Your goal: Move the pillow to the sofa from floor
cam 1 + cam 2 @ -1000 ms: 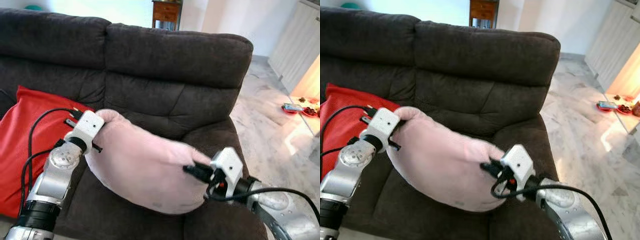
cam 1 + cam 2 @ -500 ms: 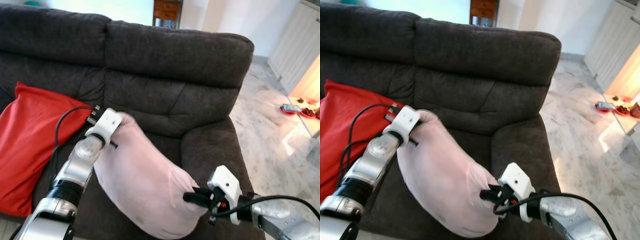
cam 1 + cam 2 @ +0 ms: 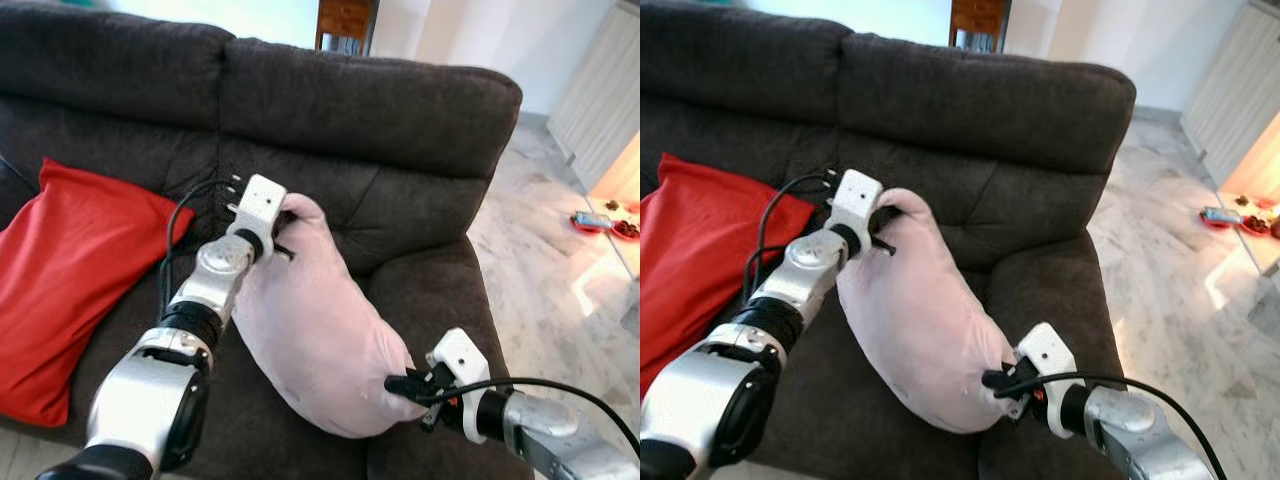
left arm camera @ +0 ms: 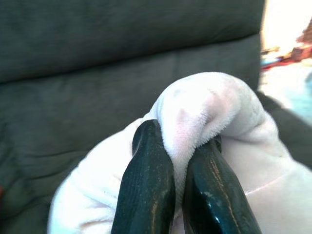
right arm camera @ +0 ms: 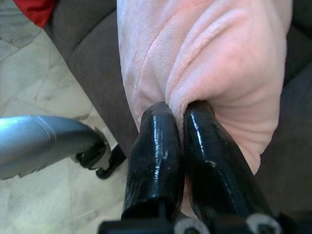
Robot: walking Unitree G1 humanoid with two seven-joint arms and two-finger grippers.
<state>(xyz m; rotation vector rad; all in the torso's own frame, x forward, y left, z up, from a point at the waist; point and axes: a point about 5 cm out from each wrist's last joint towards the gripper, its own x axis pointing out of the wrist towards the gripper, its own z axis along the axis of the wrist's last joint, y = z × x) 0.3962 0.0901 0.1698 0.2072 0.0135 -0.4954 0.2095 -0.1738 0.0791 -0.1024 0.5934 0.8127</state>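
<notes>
**Pillow held at both ends over sofa seat**

The pink pillow (image 3: 315, 335) hangs lengthwise between the two grippers, above the right-hand seat cushion of the dark grey sofa (image 3: 370, 120). Whether its underside touches the cushion cannot be told.

The left gripper (image 4: 181, 146) is at the pillow's 11 o'clock end, close to the sofa backrest, its fingers pinched tight on a fold of plush. The right gripper (image 5: 178, 122) is at the 5 o'clock end, near the seat's front edge, fingers likewise closed on a fold.

A red cushion (image 3: 70, 270) lies on the left seat, at 9 o'clock from the pillow, near the left arm but apart from it. The sofa armrest (image 3: 430, 290) sits just beside the pillow at 3 o'clock.

Marble floor (image 3: 545, 240) lies open to the right of the sofa. Small red items lie on the floor at the far right edge.
</notes>
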